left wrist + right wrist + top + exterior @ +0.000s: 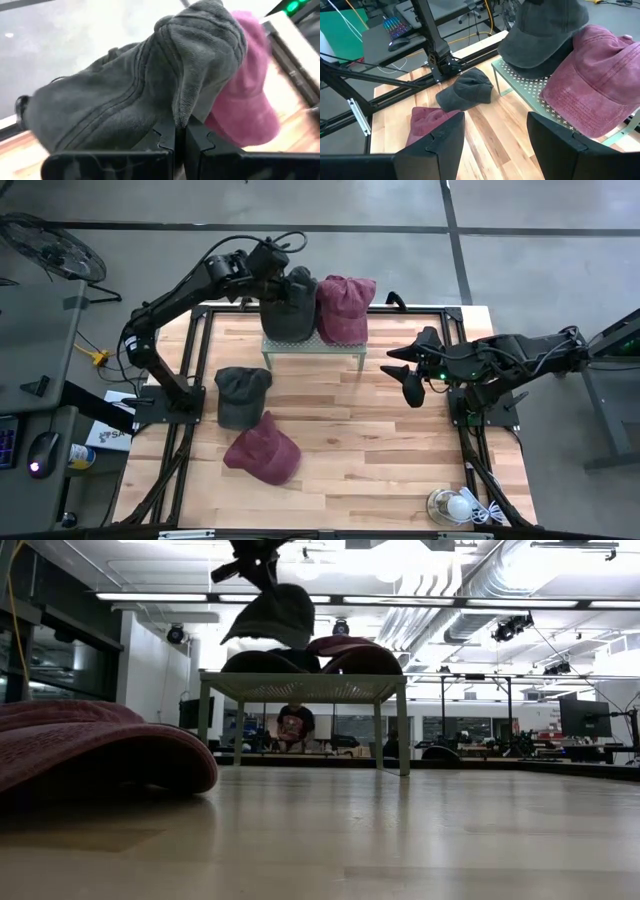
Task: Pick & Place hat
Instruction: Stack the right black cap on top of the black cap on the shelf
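From overhead: left claw (283,272) sits over the far end of the worktop (400,470), above a small perforated stand (313,347). It is pinched tight on a grey hat (290,295). A maroon hat (344,308) lies on the stand just beside it, on the right.

Low view adds what the overhead cannot: the held grey hat (272,615) hangs clear above the stand top (305,686), with another dark hat (268,662) resting on the stand beneath it and the maroon one (355,655) alongside. A person (294,726) shows far back in the room, between the stand's legs.

Left wrist view: the two fingers (165,142) meet on a fold of grey fabric (125,100); the hat bunches and droops away from the claw, maroon cloth (245,110) right behind it.

Right wrist view: the stand's near edge and one leg, with bare wood in front.

Open room: the middle and right of the worktop are bare boards. On the left half lie a second grey hat (241,392) and a second maroon hat (264,452), touching each other, near the left arm's base. A lamp (452,506) sits at the near right corner.

Right claw (410,372) hovers at the right side, fingers about half open, holding nothing, well apart from the stand.
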Available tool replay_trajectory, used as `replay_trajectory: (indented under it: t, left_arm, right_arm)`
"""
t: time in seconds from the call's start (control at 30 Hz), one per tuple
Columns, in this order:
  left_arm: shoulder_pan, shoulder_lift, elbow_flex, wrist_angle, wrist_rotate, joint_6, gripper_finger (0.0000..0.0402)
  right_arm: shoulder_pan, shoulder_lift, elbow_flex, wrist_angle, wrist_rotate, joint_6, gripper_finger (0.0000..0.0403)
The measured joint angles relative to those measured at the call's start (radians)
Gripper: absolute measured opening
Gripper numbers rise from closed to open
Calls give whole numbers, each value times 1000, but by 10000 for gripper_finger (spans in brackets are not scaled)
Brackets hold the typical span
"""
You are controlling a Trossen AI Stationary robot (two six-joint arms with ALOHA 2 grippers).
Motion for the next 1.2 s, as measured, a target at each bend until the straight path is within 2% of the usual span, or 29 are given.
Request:
replay_trajectory:
  t: [0.37,0.63,0.93,1.07,1.2]
  left_arm:
    - [13,40,-2,-7,24,33,3]
    - [16,53,-1,-10,-8,39,18]
    - [16,54,-1,-14,-7,125,28]
    - [16,54,-1,-20,-7,167,55]
    - [16,54,-1,-21,-15,172,106]
  right_arm:
    - [0,0,0,-1,26,11,207]
    - [0,0,0,-3,38,29,207]
    - [0,0,0,-4,53,37,207]
    - [0,3,0,-4,64,45,207]
    - [0,13,0,-4,67,52,207]
